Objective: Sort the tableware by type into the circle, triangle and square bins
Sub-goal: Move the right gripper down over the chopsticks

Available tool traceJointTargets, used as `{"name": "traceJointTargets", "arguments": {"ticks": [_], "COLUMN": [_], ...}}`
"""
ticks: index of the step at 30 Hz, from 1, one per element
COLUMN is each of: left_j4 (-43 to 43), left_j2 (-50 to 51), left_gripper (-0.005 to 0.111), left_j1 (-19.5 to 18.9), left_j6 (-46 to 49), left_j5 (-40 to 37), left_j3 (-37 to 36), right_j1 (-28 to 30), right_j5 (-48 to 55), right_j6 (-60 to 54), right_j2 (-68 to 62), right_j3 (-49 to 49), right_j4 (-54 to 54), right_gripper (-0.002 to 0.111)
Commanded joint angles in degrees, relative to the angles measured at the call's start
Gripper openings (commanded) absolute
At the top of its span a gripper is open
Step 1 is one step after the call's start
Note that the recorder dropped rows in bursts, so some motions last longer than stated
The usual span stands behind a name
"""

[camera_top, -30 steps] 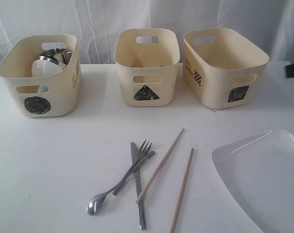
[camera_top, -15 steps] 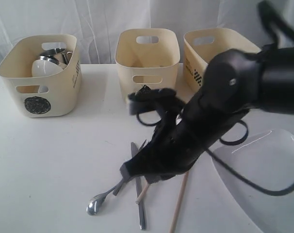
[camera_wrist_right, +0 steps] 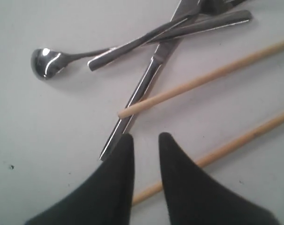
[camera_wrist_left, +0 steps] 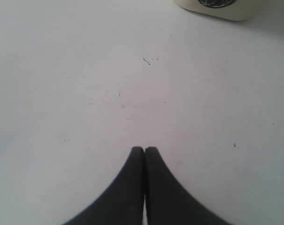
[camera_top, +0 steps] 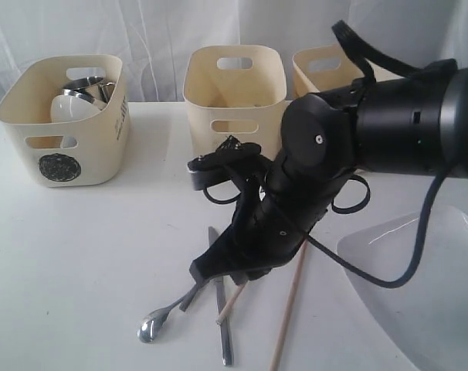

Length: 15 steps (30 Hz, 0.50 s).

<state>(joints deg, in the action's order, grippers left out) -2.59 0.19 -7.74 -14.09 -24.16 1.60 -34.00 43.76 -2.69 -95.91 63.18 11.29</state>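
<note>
On the table's front middle lie a steel spoon [camera_top: 151,325], a knife [camera_top: 223,328], a fork whose handle [camera_wrist_right: 132,45] crosses the knife, and two wooden chopsticks [camera_top: 286,317] [camera_wrist_right: 203,77]. My right arm [camera_top: 319,170] reaches low over them and hides the fork's tines. My right gripper [camera_wrist_right: 145,137] is open a little, empty, just above the knife's handle end [camera_wrist_right: 115,138] and the nearer chopstick [camera_wrist_right: 226,145]. My left gripper [camera_wrist_left: 144,149] is shut over bare table and holds nothing. The white plate [camera_top: 427,301] lies front right.
Three cream bins stand along the back: circle [camera_top: 60,166] at the left, holding steel mugs [camera_top: 86,85] and a white bowl [camera_top: 72,108], triangle [camera_top: 234,100] in the middle, and square [camera_top: 315,66] largely hidden behind the arm. White curtain behind.
My right arm has swung in from the right and come down over the cutlery. Its jaws have parted slightly. The cutlery and the left gripper have not moved.
</note>
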Motion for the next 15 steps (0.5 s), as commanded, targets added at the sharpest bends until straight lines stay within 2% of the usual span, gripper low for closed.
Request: {"name": "traceJointTargets", "arguments": {"ticks": [1,4,10,15], "left_j4": [-0.8,-0.8,-0.8,-0.8], "left_j2": [-0.2,-0.2,-0.2,-0.2], "left_gripper": [0.001,0.001,0.001,0.001], "left_j1": [-0.1,-0.1,-0.1,-0.1], "left_j6": [0.0,0.0,0.0,0.0], "left_j5": [-3.3,-3.3,-3.3,-3.3], "left_j3": [-0.5,-0.5,-0.5,-0.5], "right_j1": [-0.2,-0.2,-0.2,-0.2], "right_j5": [4.8,5.4,5.0,5.3], "right_j6": [5.1,14.7,33.4,37.9], "right_j2": [-2.5,-5.2,-13.0,-17.8], "right_j3": [2.0,4.5,10.5,13.0], "right_j4": [-0.7,-0.8,-6.1,-7.1], "right_gripper": [0.045,0.056,0.055,0.054]}}
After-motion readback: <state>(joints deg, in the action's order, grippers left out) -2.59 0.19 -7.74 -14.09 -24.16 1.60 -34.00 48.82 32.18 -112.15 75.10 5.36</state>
